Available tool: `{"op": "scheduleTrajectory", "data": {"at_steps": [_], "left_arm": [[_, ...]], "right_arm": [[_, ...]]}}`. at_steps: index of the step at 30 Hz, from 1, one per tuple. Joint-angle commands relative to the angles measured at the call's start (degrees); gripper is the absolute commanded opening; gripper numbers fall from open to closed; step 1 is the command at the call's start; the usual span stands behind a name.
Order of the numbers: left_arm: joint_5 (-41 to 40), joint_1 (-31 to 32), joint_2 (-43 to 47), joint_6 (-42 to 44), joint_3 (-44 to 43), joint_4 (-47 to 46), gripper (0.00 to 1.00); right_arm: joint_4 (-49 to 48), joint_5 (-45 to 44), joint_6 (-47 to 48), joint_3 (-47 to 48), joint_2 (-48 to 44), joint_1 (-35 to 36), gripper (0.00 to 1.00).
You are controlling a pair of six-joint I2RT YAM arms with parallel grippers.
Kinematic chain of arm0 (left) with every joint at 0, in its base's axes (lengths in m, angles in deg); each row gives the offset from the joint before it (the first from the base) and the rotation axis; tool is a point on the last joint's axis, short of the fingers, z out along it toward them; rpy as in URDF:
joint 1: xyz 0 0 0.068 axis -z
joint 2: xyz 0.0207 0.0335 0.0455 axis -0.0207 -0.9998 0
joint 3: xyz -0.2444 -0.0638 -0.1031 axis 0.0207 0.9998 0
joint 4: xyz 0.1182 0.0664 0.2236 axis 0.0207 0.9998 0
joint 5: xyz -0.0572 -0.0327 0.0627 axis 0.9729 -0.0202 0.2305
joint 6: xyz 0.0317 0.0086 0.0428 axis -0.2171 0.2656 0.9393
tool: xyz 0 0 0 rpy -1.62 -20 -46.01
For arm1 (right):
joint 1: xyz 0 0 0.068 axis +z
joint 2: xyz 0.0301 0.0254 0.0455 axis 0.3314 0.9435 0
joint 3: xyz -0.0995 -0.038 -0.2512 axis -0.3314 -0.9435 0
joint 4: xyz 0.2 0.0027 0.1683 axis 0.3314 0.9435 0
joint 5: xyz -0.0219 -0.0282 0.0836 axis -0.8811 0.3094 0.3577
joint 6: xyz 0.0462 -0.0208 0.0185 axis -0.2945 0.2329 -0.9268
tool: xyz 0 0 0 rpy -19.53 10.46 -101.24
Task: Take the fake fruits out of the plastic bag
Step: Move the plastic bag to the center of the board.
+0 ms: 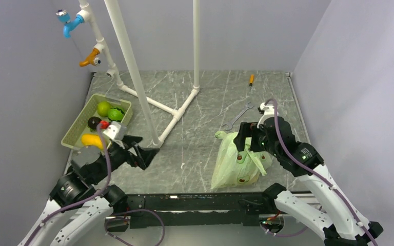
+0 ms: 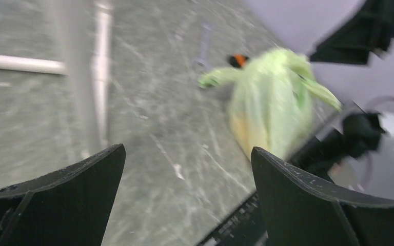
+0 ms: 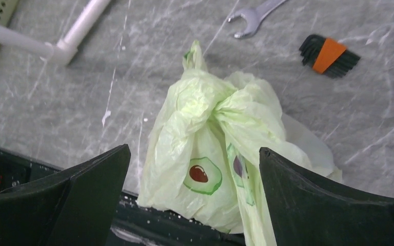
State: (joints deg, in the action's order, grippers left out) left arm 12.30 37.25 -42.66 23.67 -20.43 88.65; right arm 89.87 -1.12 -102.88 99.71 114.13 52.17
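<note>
- The plastic bag (image 1: 238, 164) lies crumpled on the grey marbled table (image 1: 200, 102), right of centre and close to the near edge. Its pale-green film is bunched at the top.
- In the right wrist view, the bag (image 3: 210, 133) shows a printed avocado half (image 3: 201, 176) on its side. Whether anything is inside cannot be told.
- The fake fruits sit in a pale-green slotted basket (image 1: 79, 119) at the far left, well apart from the bag.
- In the basket are two green round fruits (image 1: 103, 108) (image 1: 115, 114), a dark one (image 1: 94, 122), a small red one (image 1: 104, 124) and a yellow oblong one (image 1: 91, 140).
- The right gripper (image 1: 249, 143) hangs over the top of the bag with its jaws spread wide and nothing between them. From its own camera the right gripper (image 3: 195, 149) frames the bag, and contact cannot be told.
- The left gripper (image 1: 149, 156) is just beside the near end of the basket and points towards the table's middle. Its jaws are also wide apart and hold nothing.
- The left wrist view is blurred. The left gripper (image 2: 187, 151) faces the bag (image 2: 272, 110) across bare table.
- A silver wrench (image 1: 237, 119) lies just beyond the bag, with a black and orange hex key set (image 3: 329, 55) near it.
- An orange-handled screwdriver (image 1: 251, 80) lies farther back.
- A white pipe frame (image 1: 133, 66) stands across the left and centre, carrying a blue tap (image 1: 71, 23) and an orange tap (image 1: 90, 59).
</note>
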Motion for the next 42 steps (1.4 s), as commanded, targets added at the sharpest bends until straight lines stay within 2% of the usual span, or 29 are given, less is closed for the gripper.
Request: {"op": "scheduleTrajectory", "data": {"at_steps": [1, 4, 8, 13, 16, 18, 19, 23, 26, 31, 35, 37, 40, 42], "left_arm": [[23.4, -0.2, -3.6, -3.3, 4.4, -7.5, 0.99], [28.9, 0.0, -7.5, -4.2, 6.3, -11.1, 0.99], [28.6, 0.1, -10.2, -7.8, 9.9, -15.9, 0.99], [25.9, 1.3, -13.8, -14.3, 13.4, -20.5, 0.98], [18.4, 5.0, -17.0, -15.8, 12.0, -19.7, 0.98], [13.0, 9.1, -20.4, -14.3, 9.7, -18.7, 0.99], [11.2, 10.8, -22.3, -13.2, 8.4, -18.4, 0.99], [4.6, 15.2, -28.5, -11.3, 3.4, -15.2, 0.99], [3.3, 16.4, -29.7, -11.6, 3.9, -17.9, 0.99], [3.0, 16.4, -30.6, -12.8, 4.4, -19.6, 0.99], [3.0, 16.4, -31.5, -12.9, 4.0, -19.5, 0.98], [3.0, 16.4, -31.4, -13.3, 4.3, -19.8, 0.96], [-0.6, 16.4, -31.8, -14.3, 3.7, -18.4, 0.89], [-2.1, 16.4, -32.8, -14.5, 2.7, -16.7, 0.85]], "right_arm": [[4.0, 4.9, -1.4, 0.6, 1.9, -0.1, 1.00], [4.5, 7.0, -1.6, -0.9, 3.6, 0.0, 1.00], [2.6, 7.8, -3.0, -2.1, 5.5, 0.1, 0.99], [-7.1, 14.6, -5.1, -6.3, 8.8, 0.1, 0.72], [-14.0, 22.1, -6.4, -8.4, 12.0, 0.7, 0.53], [-18.3, 24.1, -7.1, -9.3, 14.0, 2.1, 0.35], [-20.3, 24.3, -7.4, -9.5, 15.0, 3.3, 0.29], [-25.3, 23.2, -7.9, -7.1, 20.2, 8.8, 0.17], [-27.5, 21.9, -8.5, -4.5, 23.8, 13.2, 0.11], [-31.7, 20.8, -9.8, -2.2, 26.0, 18.0, 0.06], [-35.5, 19.1, -11.1, -2.7, 24.8, 19.8, 0.07], [-37.0, 18.9, -12.2, -3.8, 24.4, 19.8, 0.12], [-36.6, 20.2, -12.1, -4.0, 24.8, 19.9, 0.27], [-34.3, 19.8, -10.8, -3.6, 24.4, 20.0, 0.31]]}}
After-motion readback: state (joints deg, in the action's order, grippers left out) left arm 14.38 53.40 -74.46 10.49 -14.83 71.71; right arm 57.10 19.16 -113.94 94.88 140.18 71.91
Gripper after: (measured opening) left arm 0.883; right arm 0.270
